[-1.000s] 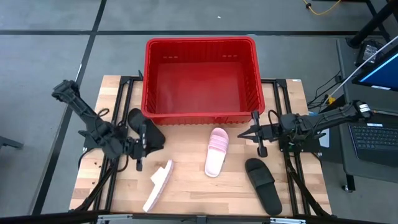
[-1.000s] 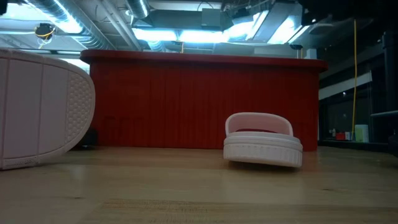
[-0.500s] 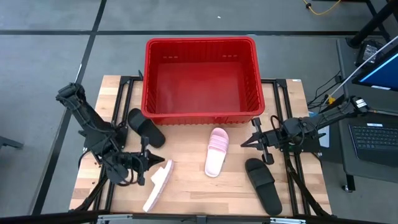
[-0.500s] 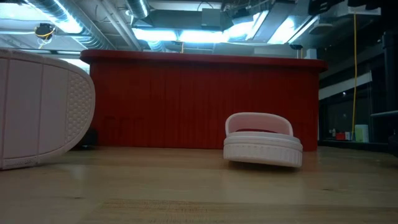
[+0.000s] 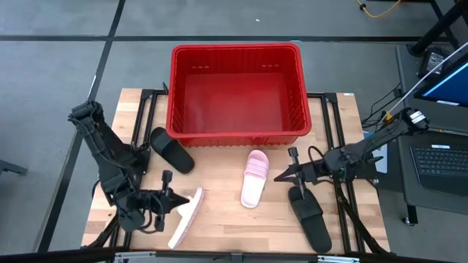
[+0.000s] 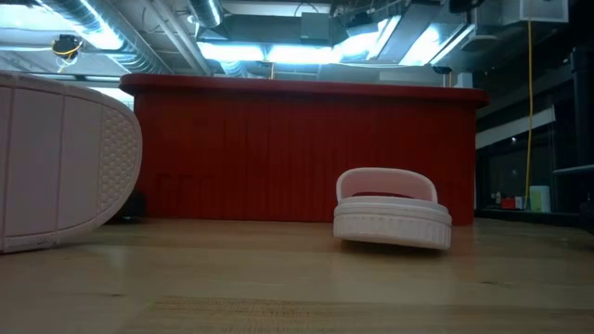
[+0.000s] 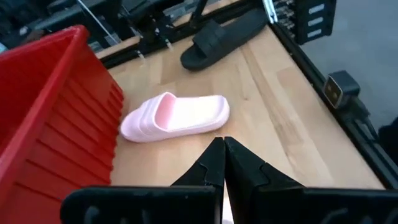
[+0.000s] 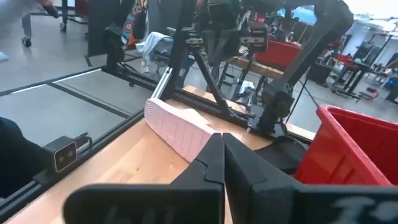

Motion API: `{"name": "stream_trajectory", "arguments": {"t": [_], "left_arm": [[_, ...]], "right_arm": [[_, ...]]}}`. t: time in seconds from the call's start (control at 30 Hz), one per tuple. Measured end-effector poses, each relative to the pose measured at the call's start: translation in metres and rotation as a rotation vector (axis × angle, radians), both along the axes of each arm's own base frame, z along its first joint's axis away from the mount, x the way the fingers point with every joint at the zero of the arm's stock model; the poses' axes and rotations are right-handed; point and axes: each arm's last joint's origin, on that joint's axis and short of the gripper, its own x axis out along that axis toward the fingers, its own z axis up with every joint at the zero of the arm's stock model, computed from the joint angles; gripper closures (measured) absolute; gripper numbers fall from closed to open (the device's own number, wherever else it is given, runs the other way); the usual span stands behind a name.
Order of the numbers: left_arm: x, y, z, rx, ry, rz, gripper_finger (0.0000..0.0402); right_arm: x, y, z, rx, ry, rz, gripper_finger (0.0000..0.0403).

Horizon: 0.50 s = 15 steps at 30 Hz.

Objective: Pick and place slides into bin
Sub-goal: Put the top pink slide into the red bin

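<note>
left gripper (image 5: 178, 197) pinched shut beside the tilted pink slide (image 5: 186, 217), lying diagonal. right gripper (image 5: 281, 175) also shut, above the black slide (image 5: 308, 217). middle pink slide (image 5: 254, 177) lies lengthwise toward the empty red bin (image 5: 235, 52).

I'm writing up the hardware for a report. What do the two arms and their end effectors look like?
Both arms are dark, slim and jointed, with black cables looping alongside them. The left end effector and right end effector each end in two black, wedge-shaped fingers tapering to a point. No markings are legible.
</note>
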Motion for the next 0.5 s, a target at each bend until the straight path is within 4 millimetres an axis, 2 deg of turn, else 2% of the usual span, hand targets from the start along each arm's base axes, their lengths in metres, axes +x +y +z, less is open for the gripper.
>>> {"name": "stream_trajectory", "arguments": {"t": [0.27,0.5], "left_arm": [[-0.008,-0.004,-0.01,-0.121,0.14,0.031,0.04],[-0.009,-0.005,-0.028,-0.153,0.274,0.095,0.04]], "right_arm": [[0.026,0.017,0.0,-0.047,0.091,0.017,0.04],[0.032,0.02,0.0,-0.049,0.103,0.016,0.04]]}}
